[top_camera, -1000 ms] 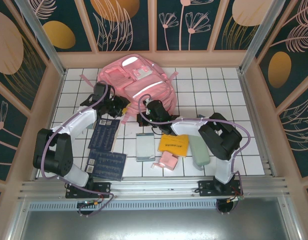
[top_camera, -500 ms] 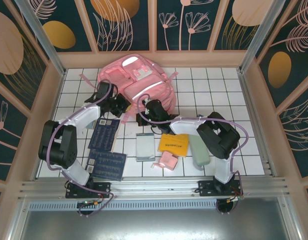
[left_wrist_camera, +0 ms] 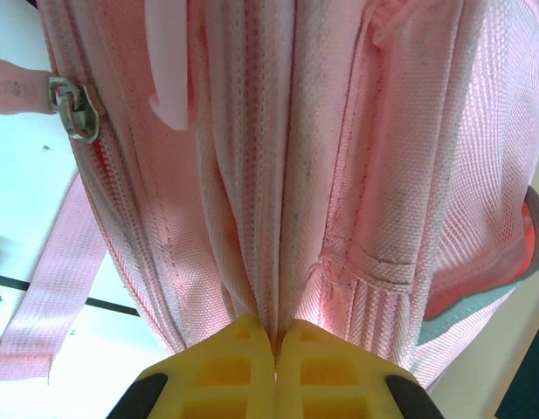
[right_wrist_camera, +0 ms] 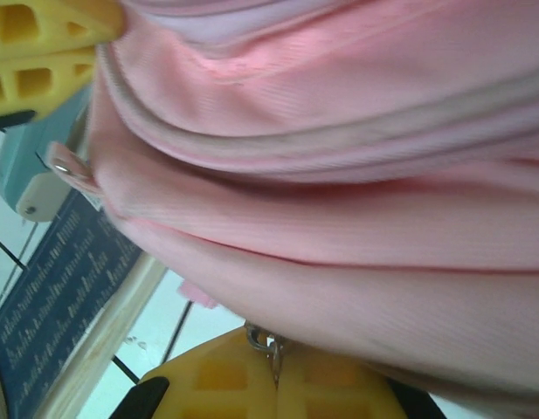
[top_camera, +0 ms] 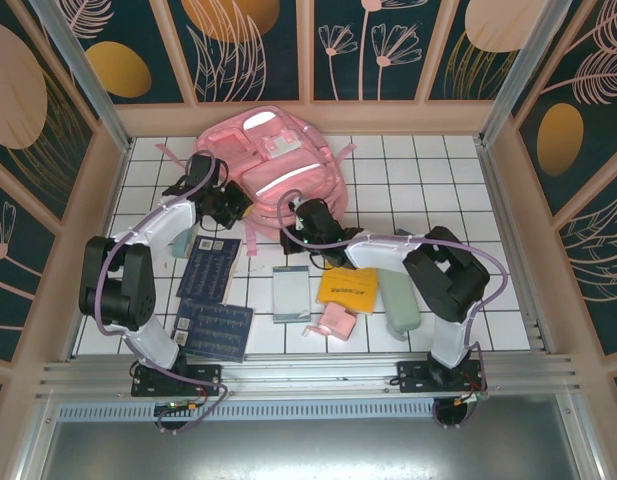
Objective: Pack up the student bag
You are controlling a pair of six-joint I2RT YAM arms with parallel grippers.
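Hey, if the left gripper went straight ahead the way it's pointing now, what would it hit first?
The student bag. The left gripper has its jaws shut on a fold of the pink fabric, so pushing on would likely drive straight into the bag's side.

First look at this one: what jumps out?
The pink bag lies far centre, with both arms reaching to its near edge. The left gripper has its yellow fingers shut on a fold of the fabric; the right gripper is shut on a zipper pull. Blue books lie nearer the bases.
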